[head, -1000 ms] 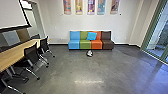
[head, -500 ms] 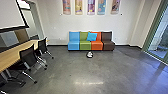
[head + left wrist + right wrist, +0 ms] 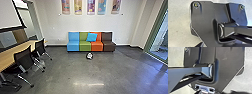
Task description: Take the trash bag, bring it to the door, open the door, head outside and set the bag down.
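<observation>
One broad, smooth grey floor [image 3: 62, 72] runs across the head view, with two streaks of light on it. Behind it stands a white wall [image 3: 52, 30], and at the right there are tall glass panels [image 3: 162, 40] in a green frame. On the left, a white screen [image 3: 8, 15] with a black border hangs above a long light-wood desk [image 3: 7, 57], and black chairs [image 3: 23, 58] with shiny metal legs are drawn up beside it. Against the far wall is a low sofa [image 3: 85, 47] in four coloured sections: light blue, green, orange and brown. Above it hang five posters [image 3: 90, 6]. A bright blue cushion [image 3: 91, 37] leans on the sofa's back where green meets orange. The smallest of these, a rounded black-and-white bundle [image 3: 89, 56], lies on the floor just in front of the sofa; it looks like the trash bag, though it is too small to be sure.

The left wrist view gives the robot's own dark plate [image 3: 203, 18] and jointed bar [image 3: 241, 29] over paler floor. The right wrist view adds a pale slotted block [image 3: 204, 88] and a dark shadow [image 3: 233, 92]. Whether the left tool or the right tool is wide or narrow, I cannot tell.
</observation>
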Available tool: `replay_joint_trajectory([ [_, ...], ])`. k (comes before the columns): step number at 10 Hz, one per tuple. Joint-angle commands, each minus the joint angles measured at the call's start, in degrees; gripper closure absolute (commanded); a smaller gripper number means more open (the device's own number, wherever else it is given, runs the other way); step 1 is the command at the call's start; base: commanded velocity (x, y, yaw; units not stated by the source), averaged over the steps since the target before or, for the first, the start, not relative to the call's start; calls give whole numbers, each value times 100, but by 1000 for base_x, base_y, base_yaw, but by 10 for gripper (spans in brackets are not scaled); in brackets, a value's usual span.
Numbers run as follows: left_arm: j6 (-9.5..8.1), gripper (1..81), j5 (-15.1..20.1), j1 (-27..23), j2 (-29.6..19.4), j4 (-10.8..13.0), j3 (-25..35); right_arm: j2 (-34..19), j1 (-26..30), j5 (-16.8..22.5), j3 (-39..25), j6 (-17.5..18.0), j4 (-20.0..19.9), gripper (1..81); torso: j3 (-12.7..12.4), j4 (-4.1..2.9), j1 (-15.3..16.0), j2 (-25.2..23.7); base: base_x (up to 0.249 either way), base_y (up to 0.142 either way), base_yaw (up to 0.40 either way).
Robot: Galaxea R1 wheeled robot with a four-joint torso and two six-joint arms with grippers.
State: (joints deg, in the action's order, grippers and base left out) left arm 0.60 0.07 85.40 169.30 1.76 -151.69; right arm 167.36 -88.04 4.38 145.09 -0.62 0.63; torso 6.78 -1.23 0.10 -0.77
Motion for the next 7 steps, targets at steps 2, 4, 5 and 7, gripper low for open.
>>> replay_joint_trajectory([
  [2,28,10,344,-212,-19,35,16,-69,195,371,-52,-26,16,10,0,0,0,0,222,-65,0],
  [4,28,10,344,-220,-19,27,25,-61,194,380,-35,-17,16,10,0,0,-2,-2,230,-65,0],
  [5,28,10,344,-212,-10,27,25,-69,185,371,-35,-26,24,10,0,0,-2,-2,238,-65,0],
  [7,28,10,344,-211,-10,18,25,-69,185,371,-34,-26,16,10,0,0,0,0,239,-65,0],
])
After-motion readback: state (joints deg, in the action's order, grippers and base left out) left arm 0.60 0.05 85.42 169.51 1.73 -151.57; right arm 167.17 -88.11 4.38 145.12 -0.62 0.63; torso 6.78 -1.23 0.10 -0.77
